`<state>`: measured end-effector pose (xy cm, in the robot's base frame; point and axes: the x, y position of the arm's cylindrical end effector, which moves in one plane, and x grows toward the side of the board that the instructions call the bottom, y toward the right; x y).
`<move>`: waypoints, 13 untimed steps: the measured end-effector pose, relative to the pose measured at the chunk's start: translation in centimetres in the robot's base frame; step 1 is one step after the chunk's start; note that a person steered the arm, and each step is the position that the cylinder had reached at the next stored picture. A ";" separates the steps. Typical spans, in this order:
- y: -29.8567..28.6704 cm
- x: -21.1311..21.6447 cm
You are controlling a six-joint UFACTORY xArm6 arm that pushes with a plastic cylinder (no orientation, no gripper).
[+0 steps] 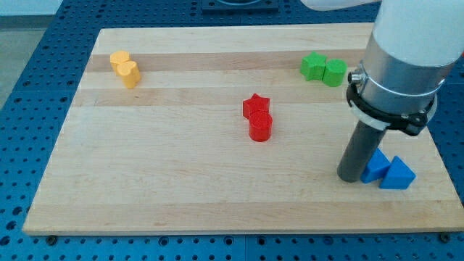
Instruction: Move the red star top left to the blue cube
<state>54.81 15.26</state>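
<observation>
The arm enters from the view's top right and stands upright over the board (217, 188). The rod points straight down; my tip (351, 177) rests at the view's lower right, touching or just beside the left side of the blue cube (375, 167). It has no jaws and holds nothing. A blue triangle (397, 175) sits against the cube's right. The red star (255, 106) lies near the board's centre, well apart from my tip, touching a red cylinder (260, 126) below it.
</observation>
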 end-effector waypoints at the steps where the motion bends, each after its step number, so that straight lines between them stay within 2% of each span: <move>1: -0.3 0.0; 3: -0.4 0.0; 4: -6.6 0.3; 5: -16.1 1.3; 6: -21.7 1.6; 7: -22.0 0.5; 8: -23.8 -8.4; 10: -23.7 -8.9; 11: -23.5 -11.5; 12: -21.6 -13.1; 13: -15.9 -13.7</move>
<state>41.06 -0.61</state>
